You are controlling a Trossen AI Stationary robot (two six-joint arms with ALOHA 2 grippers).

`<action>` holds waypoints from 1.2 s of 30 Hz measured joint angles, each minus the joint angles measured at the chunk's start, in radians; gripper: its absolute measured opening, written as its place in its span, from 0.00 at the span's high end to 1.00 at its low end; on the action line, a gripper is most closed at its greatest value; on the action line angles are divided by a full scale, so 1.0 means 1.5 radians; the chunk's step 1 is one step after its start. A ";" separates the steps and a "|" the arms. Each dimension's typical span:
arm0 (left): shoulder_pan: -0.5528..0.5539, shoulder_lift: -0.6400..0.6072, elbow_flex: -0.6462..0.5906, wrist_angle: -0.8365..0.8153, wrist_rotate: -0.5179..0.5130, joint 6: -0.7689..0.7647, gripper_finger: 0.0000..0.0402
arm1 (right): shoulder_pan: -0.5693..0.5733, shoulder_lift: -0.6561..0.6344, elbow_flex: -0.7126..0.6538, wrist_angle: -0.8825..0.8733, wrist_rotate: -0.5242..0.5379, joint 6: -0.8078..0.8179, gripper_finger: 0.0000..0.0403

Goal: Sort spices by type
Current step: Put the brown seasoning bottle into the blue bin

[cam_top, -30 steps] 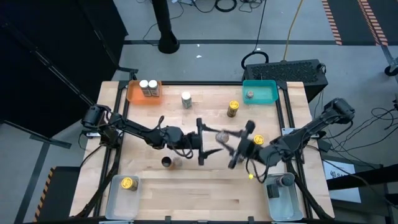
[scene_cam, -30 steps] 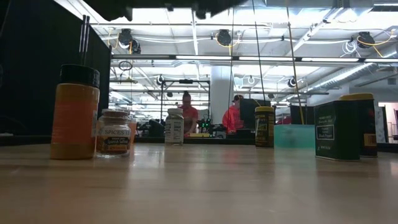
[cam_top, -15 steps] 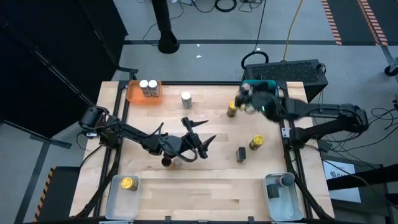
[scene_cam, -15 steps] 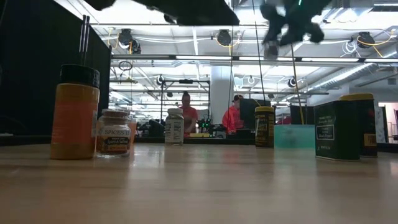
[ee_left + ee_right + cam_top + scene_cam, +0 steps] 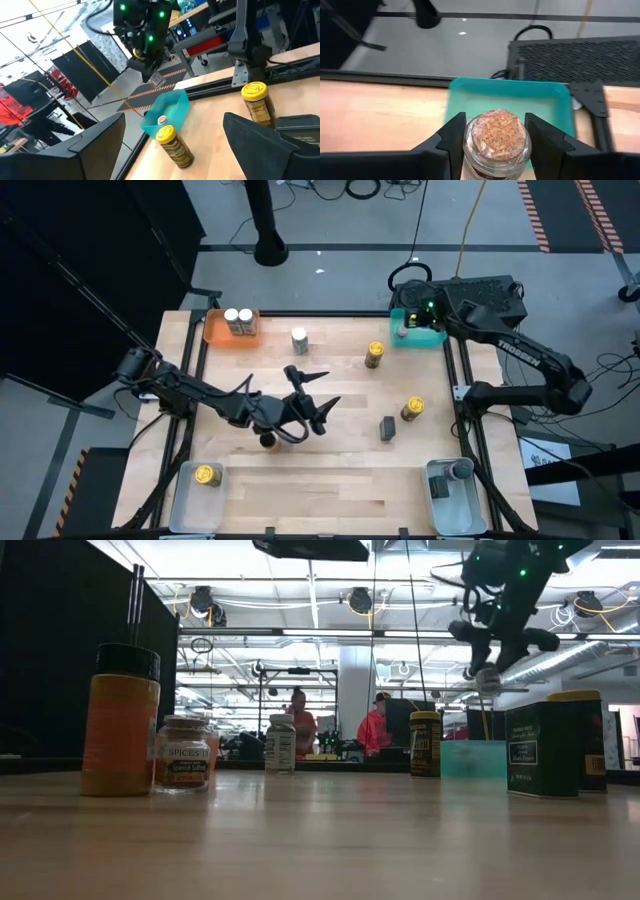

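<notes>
My right gripper (image 5: 495, 122) hangs above the teal tray (image 5: 470, 100) at the table's far right (image 5: 430, 320) and is shut on a small clear jar of brownish spice (image 5: 497, 137). The low view shows that jar (image 5: 488, 680) below the fingers. A grey-lidded jar (image 5: 401, 332) stands in the teal tray. My left gripper (image 5: 318, 392) hovers wide open over the table's middle, above a dark jar (image 5: 268, 440) and touching nothing. Two white-topped jars (image 5: 238, 320) stand in the orange tray. A white jar (image 5: 299, 340) and two yellow jars (image 5: 375, 355) (image 5: 412, 409) stand on the table. My right gripper pinches the jar by its glass side wall (image 5: 470, 147) between its two fingers, which come from above and point down. The jar is lifted clear over the teal tray. Its round end with brown grains faces the wrist camera.
A dark tin (image 5: 387, 427) stands right of centre. Clear trays sit at the near corners: the left one (image 5: 185, 490) holds a yellow jar, the right one (image 5: 445, 510) holds dark jars. People sit in the room beyond the table's far edge.
My right gripper, shut on the jar, has sunk and moved away from the table's middle, where it met my left gripper, and swung to the far right edge above the teal tray. My left gripper has drawn back a little toward the left and turned, staying open.
</notes>
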 joint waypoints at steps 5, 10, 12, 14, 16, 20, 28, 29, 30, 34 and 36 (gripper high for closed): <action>0.000 -0.014 0.000 -0.010 -0.020 0.000 0.15 | -0.009 0.032 0.000 -0.017 0.013 0.001 0.63; 0.000 -0.040 0.000 -0.059 -0.022 -0.006 0.15 | 0.024 0.059 -0.008 0.003 0.087 -0.012 0.63; 0.000 -0.050 0.000 -0.089 -0.022 -0.017 0.15 | 0.055 0.048 -0.028 0.049 0.123 -0.013 0.63; 0.000 -0.059 0.000 -0.111 -0.022 -0.031 0.15 | 0.081 0.028 -0.059 0.094 0.140 -0.009 0.63; 0.000 -0.070 -0.002 -0.135 -0.022 -0.043 0.15 | 0.098 0.004 -0.104 0.127 0.148 0.013 0.63; 0.000 -0.096 -0.033 -0.120 -0.022 -0.052 0.15 | 0.165 -0.060 -0.213 0.192 0.167 0.085 0.63; 0.002 -0.185 -0.135 -0.025 -0.022 -0.053 0.15 | 0.386 -0.133 -0.392 0.481 0.432 0.128 0.63; 0.003 -0.194 -0.141 -0.021 -0.022 -0.053 0.15 | 0.395 -0.124 -0.401 0.498 0.464 0.127 0.63; 0.004 -0.200 -0.145 -0.014 -0.022 -0.053 0.15 | 0.398 -0.115 -0.405 0.515 0.484 0.120 0.63; 0.008 -0.212 -0.153 -0.011 -0.022 -0.051 0.15 | 0.397 -0.079 -0.408 0.520 0.534 0.118 0.63; 0.010 -0.212 -0.153 -0.010 -0.022 -0.048 0.15 | 0.390 -0.071 -0.408 0.532 0.537 0.117 0.63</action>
